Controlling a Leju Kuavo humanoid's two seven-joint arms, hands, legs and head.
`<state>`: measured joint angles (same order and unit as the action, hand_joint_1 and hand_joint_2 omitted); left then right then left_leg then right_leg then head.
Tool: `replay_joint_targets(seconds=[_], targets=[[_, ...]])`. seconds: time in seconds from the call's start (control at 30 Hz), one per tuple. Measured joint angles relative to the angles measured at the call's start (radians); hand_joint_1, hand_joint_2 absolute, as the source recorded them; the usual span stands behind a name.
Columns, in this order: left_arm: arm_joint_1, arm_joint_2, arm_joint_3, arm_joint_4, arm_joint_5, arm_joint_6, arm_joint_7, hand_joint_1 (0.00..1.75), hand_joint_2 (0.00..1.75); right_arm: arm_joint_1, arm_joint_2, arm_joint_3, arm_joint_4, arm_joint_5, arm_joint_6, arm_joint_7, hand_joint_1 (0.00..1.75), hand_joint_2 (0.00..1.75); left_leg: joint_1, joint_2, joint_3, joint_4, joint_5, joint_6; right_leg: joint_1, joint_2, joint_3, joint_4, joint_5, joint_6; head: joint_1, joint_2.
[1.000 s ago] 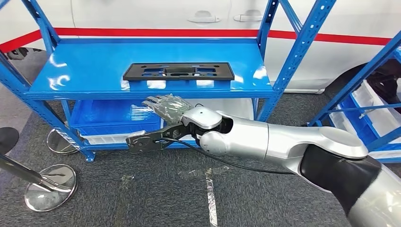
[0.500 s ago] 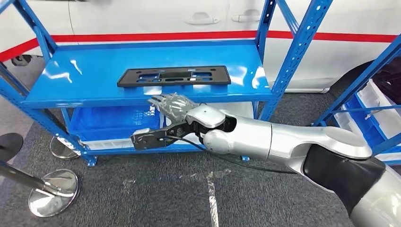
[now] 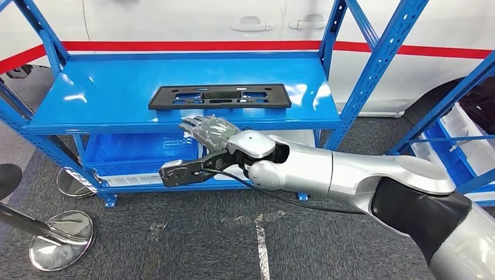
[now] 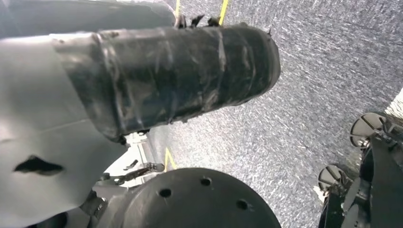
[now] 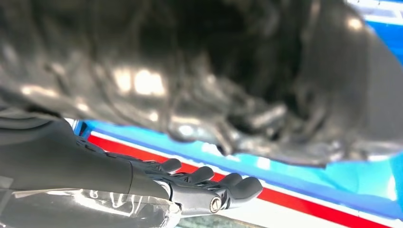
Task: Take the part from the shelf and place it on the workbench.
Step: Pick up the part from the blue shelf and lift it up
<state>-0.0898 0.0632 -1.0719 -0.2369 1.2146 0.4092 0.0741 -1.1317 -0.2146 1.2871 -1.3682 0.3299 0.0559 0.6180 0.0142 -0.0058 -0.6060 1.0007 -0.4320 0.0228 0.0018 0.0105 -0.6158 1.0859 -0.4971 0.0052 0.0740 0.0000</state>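
Note:
The part (image 3: 219, 96) is a flat black rectangular plate with several cut-outs, lying on the top board of the blue shelf (image 3: 117, 93) close to its front edge. My right hand (image 3: 207, 129), wrapped in clear film, reaches out just below and in front of that edge, under the part and apart from it. In the right wrist view its dark fingers (image 5: 209, 187) stretch straight out with nothing in them. In the left wrist view my left hand's pale cover (image 4: 43, 142) hangs over grey carpet, and its fingers are hidden.
A blue bin (image 3: 134, 153) sits on the shelf's lower level. A white car (image 3: 204, 20) with a red stripe stands behind. A second blue rack (image 3: 455, 128) with bins is at the right. Chrome post bases (image 3: 61, 239) stand on the carpet at the left.
The whole picture has shifted slightly. My right hand has come a little closer to the shelf's front edge. The part lies as before.

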Motion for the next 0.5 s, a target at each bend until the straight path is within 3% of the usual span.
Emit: replay_joint_targets(seconds=[0.07, 0.1, 0.13, 0.17, 0.2, 0.27, 0.3, 0.43, 0.5], targets=[[0.001, 0.0, 0.0, 0.0, 0.0, -0.001, -0.005, 0.0, 0.0, 0.003, -0.009, 0.0, 0.001, 0.004, -0.001, 0.011, 0.0, 0.0, 0.0, 0.001, 0.004, -0.001, -0.004, 0.008, -0.005, -0.001, -0.069, 0.13, -0.051, 0.008, 0.003, 0.0], [0.0, 0.0, 0.0, 0.0, 0.0, 0.0, -0.007, 0.0, 0.0, 0.007, -0.016, 0.0, 0.002, 0.007, -0.002, 0.018, 0.0, 0.0, 0.0, 0.001, 0.005, 0.0, -0.007, 0.009, -0.008, -0.002, -0.105, 0.189, -0.066, 0.011, 0.002, 0.0], [0.0, 0.0, 0.0, 0.0, 0.0, 0.002, -0.006, 0.0, 0.0, 0.012, -0.023, 0.0, 0.002, 0.01, -0.003, 0.025, 0.0, 0.0, 0.001, 0.0, 0.008, 0.001, -0.01, 0.01, -0.011, -0.002, -0.127, 0.217, -0.062, 0.014, 0.002, 0.0], [0.0, 0.0, 0.0, 0.0, 0.0, 0.004, -0.003, 0.0, 0.0, 0.015, -0.032, 0.0, 0.002, 0.013, -0.003, 0.031, 0.0, 0.0, 0.002, -0.001, 0.012, 0.003, -0.015, 0.009, -0.015, -0.002, -0.13, 0.206, -0.039, 0.017, 0.003, 0.0], [0.001, 0.0, 0.0, 0.0, 0.0, 0.006, 0.002, 0.0, 0.0, 0.017, -0.04, -0.001, 0.002, 0.017, -0.004, 0.036, 0.0, 0.0, 0.003, -0.003, 0.017, 0.006, -0.02, 0.007, -0.018, -0.003, -0.114, 0.159, 0.0, 0.019, 0.003, 0.0], [0.003, 0.0, 0.0, 0.0, 0.0, 0.008, 0.011, 0.0, 0.0, 0.017, -0.054, -0.004, 0.001, 0.021, -0.004, 0.041, 0.0, 0.0, 0.004, -0.005, 0.026, 0.014, -0.034, -0.001, -0.02, -0.006, -0.057, 0.025, 0.066, 0.019, 0.003, 0.0], [0.004, 0.0, 0.0, 0.0, 0.0, 0.009, 0.014, 0.0, 0.0, 0.017, -0.059, -0.006, 0.0, 0.021, -0.005, 0.042, 0.0, 0.0, 0.003, -0.005, 0.027, 0.017, -0.039, -0.007, -0.018, -0.006, -0.036, -0.019, 0.079, 0.017, 0.002, 0.0], [0.001, 0.0, 0.0, 0.0, 0.0, 0.011, 0.018, 0.0, 0.0, 0.018, -0.068, -0.012, -0.003, 0.022, -0.005, 0.045, 0.0, 0.0, 0.001, -0.001, 0.029, 0.018, -0.049, -0.028, -0.015, -0.002, -0.019, -0.051, 0.073, -0.003, 0.001, 0.0], [0.001, 0.0, 0.0, 0.0, 0.0, 0.012, 0.018, 0.0, 0.0, 0.018, -0.071, -0.015, -0.004, 0.023, -0.005, 0.046, 0.0, 0.0, 0.003, 0.0, 0.008, 0.067, -0.078, -0.037, -0.02, -0.002, -0.009, -0.058, 0.071, -0.016, -0.002, 0.0]])
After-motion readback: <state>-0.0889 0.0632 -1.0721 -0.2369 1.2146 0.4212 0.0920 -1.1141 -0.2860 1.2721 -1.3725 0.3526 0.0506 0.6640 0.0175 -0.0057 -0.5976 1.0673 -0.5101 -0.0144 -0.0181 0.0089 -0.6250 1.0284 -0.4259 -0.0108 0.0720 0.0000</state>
